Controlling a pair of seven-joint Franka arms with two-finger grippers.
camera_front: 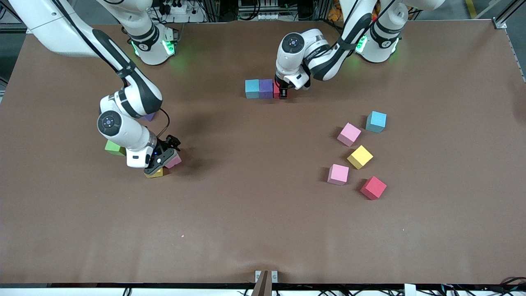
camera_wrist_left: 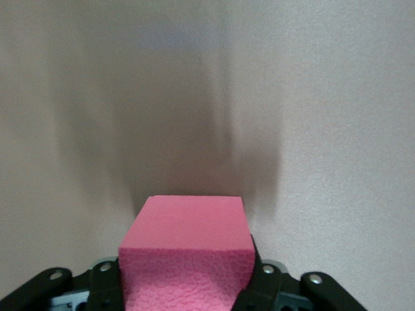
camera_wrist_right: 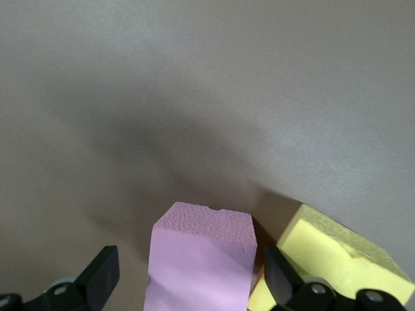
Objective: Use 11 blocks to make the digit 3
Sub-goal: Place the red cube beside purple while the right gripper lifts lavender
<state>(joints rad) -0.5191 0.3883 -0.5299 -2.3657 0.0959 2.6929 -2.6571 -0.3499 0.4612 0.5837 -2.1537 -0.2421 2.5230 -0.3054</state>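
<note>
A row of touching cubes lies near the arms' bases: light blue [camera_front: 252, 89], purple [camera_front: 266, 88], red [camera_front: 277, 90]. My left gripper [camera_front: 282, 92] is opening around the red cube [camera_wrist_left: 188, 227] at the row's end toward the left arm; it sits between the fingers of the gripper [camera_wrist_left: 186, 288]. My right gripper [camera_front: 162, 162] is low at the right arm's end. Its open fingers [camera_wrist_right: 104, 272] straddle a pink cube [camera_wrist_right: 201, 246], also in the front view [camera_front: 174, 160]. A yellow cube [camera_wrist_right: 337, 253] lies right beside it [camera_front: 155, 173].
Loose cubes lie toward the left arm's end: light blue [camera_front: 376, 121], pink [camera_front: 349, 134], yellow [camera_front: 360, 157], pink [camera_front: 338, 174], red [camera_front: 373, 188]. A green cube [camera_front: 114, 148] and a purplish cube [camera_front: 148, 117] sit partly hidden by the right arm.
</note>
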